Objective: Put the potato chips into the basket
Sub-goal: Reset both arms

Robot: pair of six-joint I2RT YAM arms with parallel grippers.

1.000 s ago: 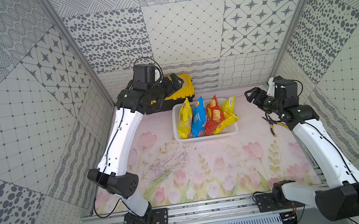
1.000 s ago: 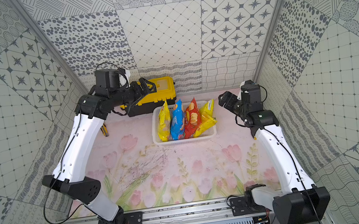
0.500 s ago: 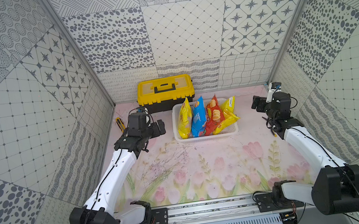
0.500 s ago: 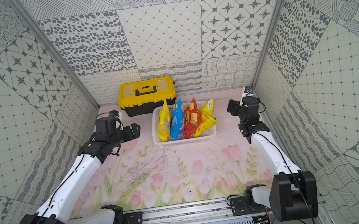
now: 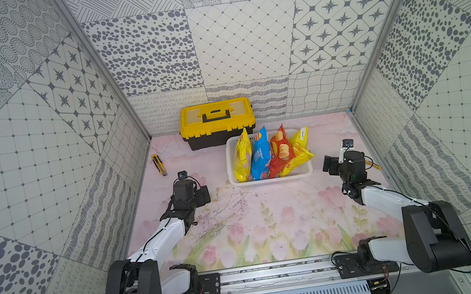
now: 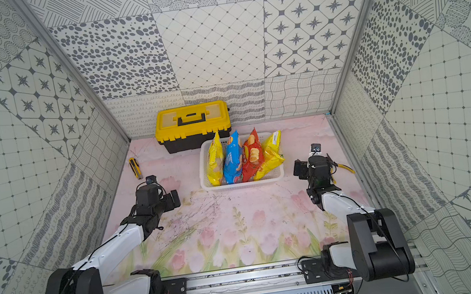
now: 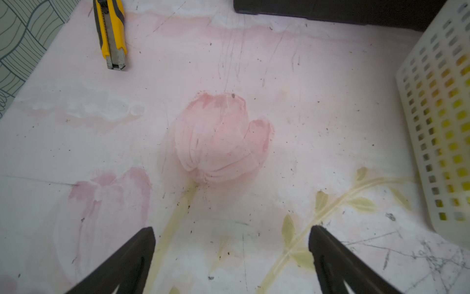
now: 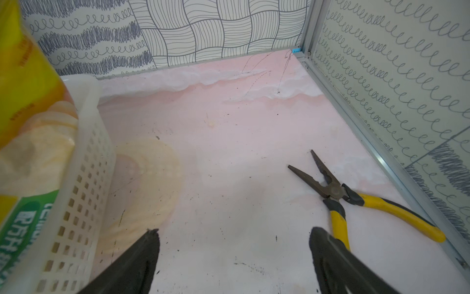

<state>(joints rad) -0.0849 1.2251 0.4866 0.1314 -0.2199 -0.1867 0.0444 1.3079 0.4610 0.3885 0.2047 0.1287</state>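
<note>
The white perforated basket (image 5: 273,177) (image 6: 242,182) stands at the back middle of the mat. In it stand the potato chips: a yellow bag (image 5: 241,159), a blue bag (image 5: 261,158), a red bag (image 5: 280,155) and another yellow bag (image 5: 300,152). My left gripper (image 5: 204,196) (image 7: 231,244) hangs low over the mat, left of the basket, open and empty. To the basket's right, my right gripper (image 5: 328,166) (image 8: 234,244) is open too, with only bare mat between its fingers. The right wrist view shows the basket wall (image 8: 84,178) and a yellow bag (image 8: 30,114) close by.
A yellow-and-black toolbox (image 5: 216,122) sits against the back wall, behind the basket's left corner. A yellow utility knife (image 5: 159,164) (image 7: 110,33) lies near the left wall. Yellow-handled pliers (image 8: 356,198) (image 5: 372,164) lie by the right wall, beside my right gripper.
Both arms have come down and back from the far end of the cell to low spots on either side of the basket. The bags and basket have not moved.
</note>
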